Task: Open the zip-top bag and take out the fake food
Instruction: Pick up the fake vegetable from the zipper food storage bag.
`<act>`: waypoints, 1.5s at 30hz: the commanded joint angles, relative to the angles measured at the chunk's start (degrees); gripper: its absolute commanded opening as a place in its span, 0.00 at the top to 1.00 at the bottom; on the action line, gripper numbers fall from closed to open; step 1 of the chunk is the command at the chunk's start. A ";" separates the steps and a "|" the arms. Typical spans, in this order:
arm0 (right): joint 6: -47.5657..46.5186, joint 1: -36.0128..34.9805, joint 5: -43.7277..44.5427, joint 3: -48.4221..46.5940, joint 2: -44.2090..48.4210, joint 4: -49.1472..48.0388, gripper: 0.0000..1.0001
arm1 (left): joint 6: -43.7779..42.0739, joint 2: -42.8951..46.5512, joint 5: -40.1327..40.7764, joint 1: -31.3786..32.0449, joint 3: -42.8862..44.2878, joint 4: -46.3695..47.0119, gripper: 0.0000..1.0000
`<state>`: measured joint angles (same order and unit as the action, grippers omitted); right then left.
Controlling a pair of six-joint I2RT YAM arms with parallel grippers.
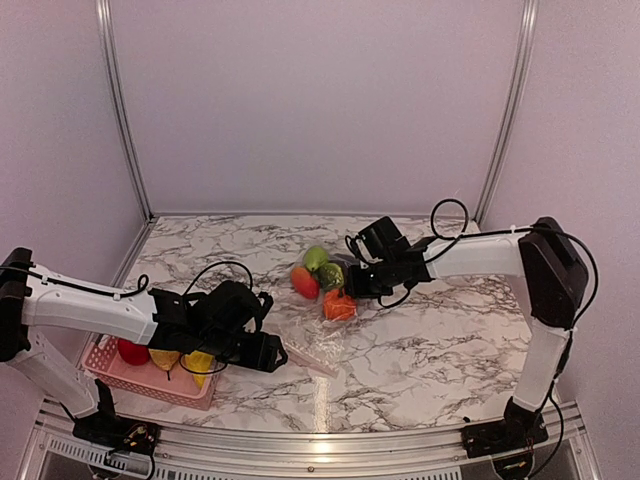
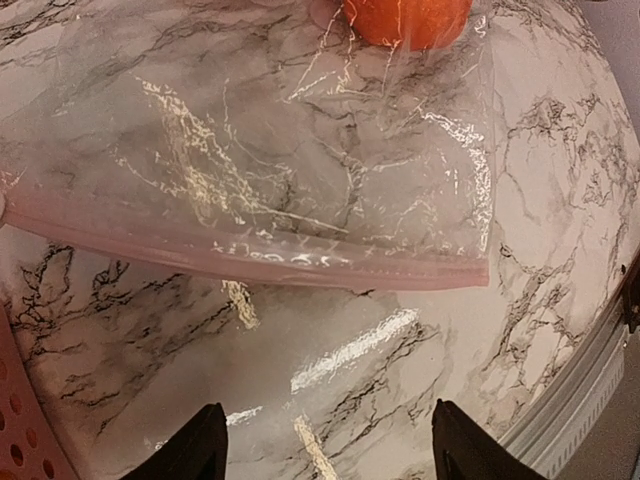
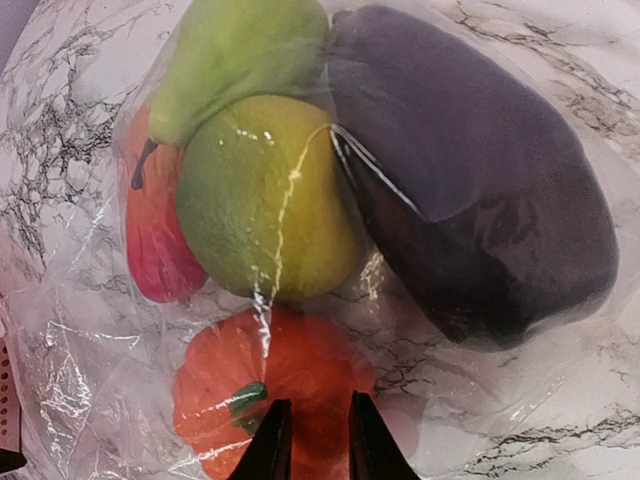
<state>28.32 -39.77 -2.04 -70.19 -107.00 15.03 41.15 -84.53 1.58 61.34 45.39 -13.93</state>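
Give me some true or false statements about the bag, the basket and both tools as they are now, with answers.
1. The orange pumpkin is inside the zip-top bag. True.
2. The left tool is clamped on the zip strip. False: its jaws stand open, short of the strip.
3. The pink basket holds no food. False: a red piece and yellow pieces lie in it.
4. The purple eggplant lies beside a round green fruit in the bag. True.
5. The right tool is at the pumpkin, jaws nearly together. True.

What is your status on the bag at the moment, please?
Left jaws open, empty, short of the zip strip on the bag. Right jaws slightly open over the pumpkin. Food still inside. Nothing blocking.
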 commanded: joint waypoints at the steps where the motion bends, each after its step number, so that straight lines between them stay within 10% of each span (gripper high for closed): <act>1: -0.18 1.05 0.58 -2.80 -1.90 -1.12 0.80 | 0.16 0.16 0.85 0.62 -0.22 0.85 0.28; 16: -0.90 1.27 -0.24 -2.62 -5.05 -1.94 0.78 | 0.16 -1.43 1.04 0.80 0.32 2.43 0.29; 35: -4.17 -0.54 0.16 -2.21 -3.78 -0.75 0.74 | 0.76 -10.27 9.09 1.15 3.42 8.98 0.64; 45: -7.11 -2.77 1.63 -2.78 -4.00 2.57 0.70 | 1.97 -14.39 12.74 1.06 6.05 10.67 0.66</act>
<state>23.18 -41.30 -1.61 -72.42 -110.45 12.12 42.48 -96.51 11.60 62.22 49.17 -4.91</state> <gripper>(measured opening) 0.285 0.341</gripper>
